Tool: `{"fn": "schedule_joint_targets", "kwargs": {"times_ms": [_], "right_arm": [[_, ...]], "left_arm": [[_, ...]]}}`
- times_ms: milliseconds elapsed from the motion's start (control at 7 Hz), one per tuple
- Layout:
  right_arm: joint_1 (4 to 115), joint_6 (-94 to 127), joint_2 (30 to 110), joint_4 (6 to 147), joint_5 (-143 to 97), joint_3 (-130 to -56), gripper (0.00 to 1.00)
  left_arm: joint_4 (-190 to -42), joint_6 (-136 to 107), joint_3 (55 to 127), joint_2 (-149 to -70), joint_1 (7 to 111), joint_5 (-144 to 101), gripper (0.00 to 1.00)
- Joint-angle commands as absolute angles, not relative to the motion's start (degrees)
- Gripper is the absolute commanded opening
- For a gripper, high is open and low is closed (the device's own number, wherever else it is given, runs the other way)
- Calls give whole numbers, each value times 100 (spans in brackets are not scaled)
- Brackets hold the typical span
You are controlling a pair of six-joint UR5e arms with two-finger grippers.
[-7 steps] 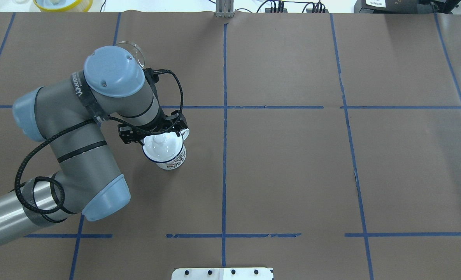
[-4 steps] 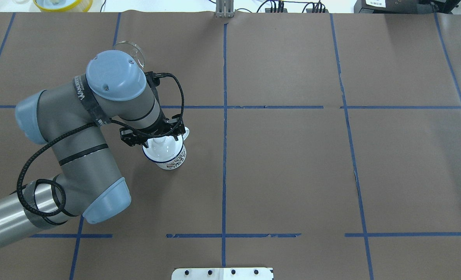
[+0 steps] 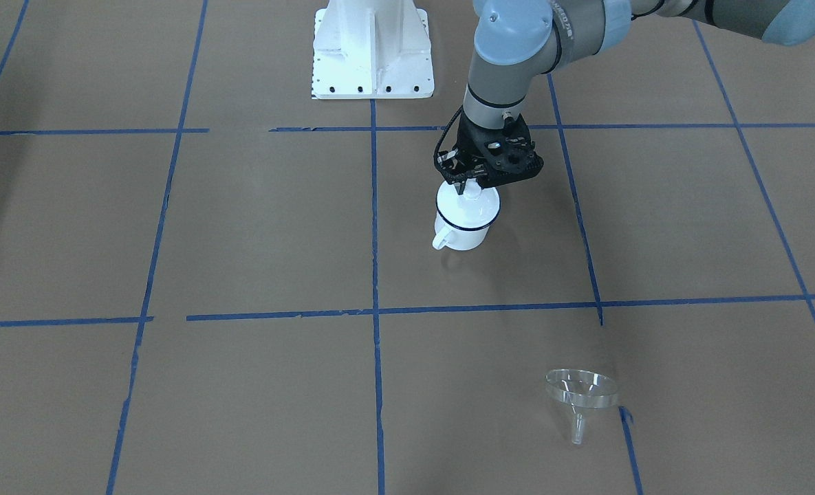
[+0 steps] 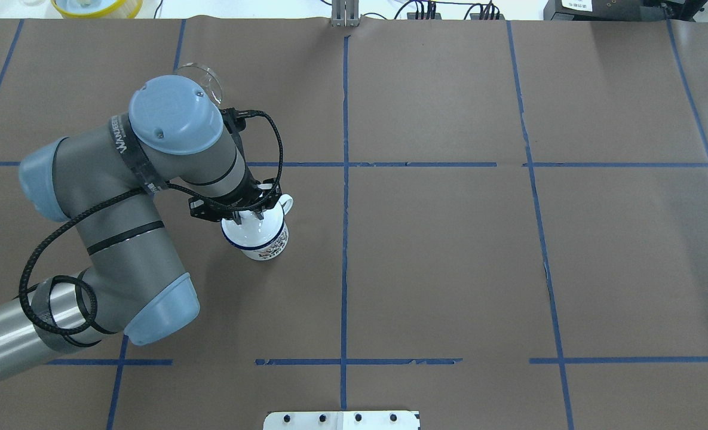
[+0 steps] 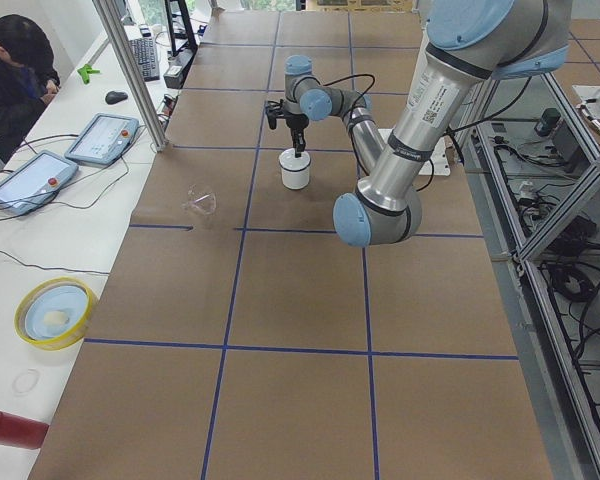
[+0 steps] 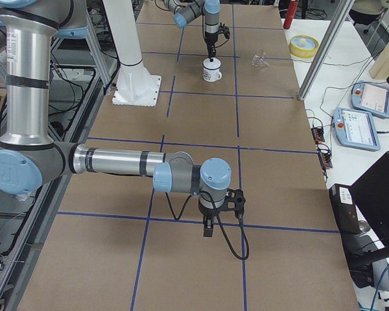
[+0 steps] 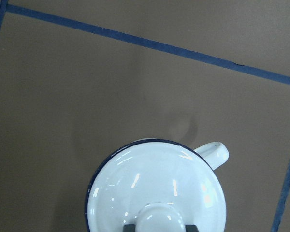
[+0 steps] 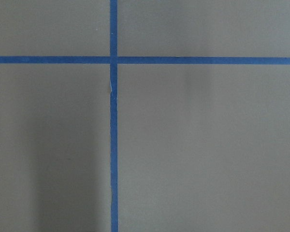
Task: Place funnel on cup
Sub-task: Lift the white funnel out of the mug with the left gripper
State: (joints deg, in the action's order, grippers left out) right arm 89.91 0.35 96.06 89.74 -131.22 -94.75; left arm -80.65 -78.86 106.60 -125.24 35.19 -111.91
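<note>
Funnel point(image 3: 581, 395): clear, lying tipped on the surface point(image 3: 242, 227) in the lower right of the front-facing view, wide mouth up-frame, spout toward the bottom edge; untouched, well apart from the cup.
Cup point(image 3: 463, 221): upright in the upper centre of the same view, handle toward the lower left; mouth covered by a white knobbed lid point(image 7: 154, 188).
Left fingers point(image 7: 129, 227): straight above the cup, one on each side of the lid's knob, no gap visible in the wrist view; judged closed on the knob, nothing else held.
Right fingers point(image 6: 207, 230): low over bare surface, seen only in the right side view; cannot tell whether open or closed.
Bearing: funnel down and to the right of the left fingers in the front-facing view; up and to the left in the overhead view, half hidden behind the left arm point(image 4: 174, 113).
Long axis: mouth-to-spout line roughly up-down in the front-facing frame.
Nearer arm: the left by far; the right well apart from both funnel and cup.
Step in hand: probably clearing the lid to free the cup's mouth; funnel not yet picked.
Next move: lid set aside, then a reach down-frame and right, likely a grip across the rim, spout turned down into the cup.
Risk: thin clear wall, hard to see, apt to roll or slip.
</note>
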Motion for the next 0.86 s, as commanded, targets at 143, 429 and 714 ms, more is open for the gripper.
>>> {"fn": "schedule_joint_targets", "kwargs": {"times_ms": [143, 429, 714], "right_arm": [[8991, 35, 9606, 8974, -13122, -9475, 100], [8991, 35, 9606, 8974, -13122, -9475, 100], [8991, 35, 9606, 8974, -13122, -9475, 100]], "left_arm": [[-7849, -7413, 11658, -12193, 4014, -11206, 0], [-7918, -6692, 12546, -11116, 4061, -11189, 0], [-9078, -6425, 12797, -9737, 3869, -10971, 0]]}}
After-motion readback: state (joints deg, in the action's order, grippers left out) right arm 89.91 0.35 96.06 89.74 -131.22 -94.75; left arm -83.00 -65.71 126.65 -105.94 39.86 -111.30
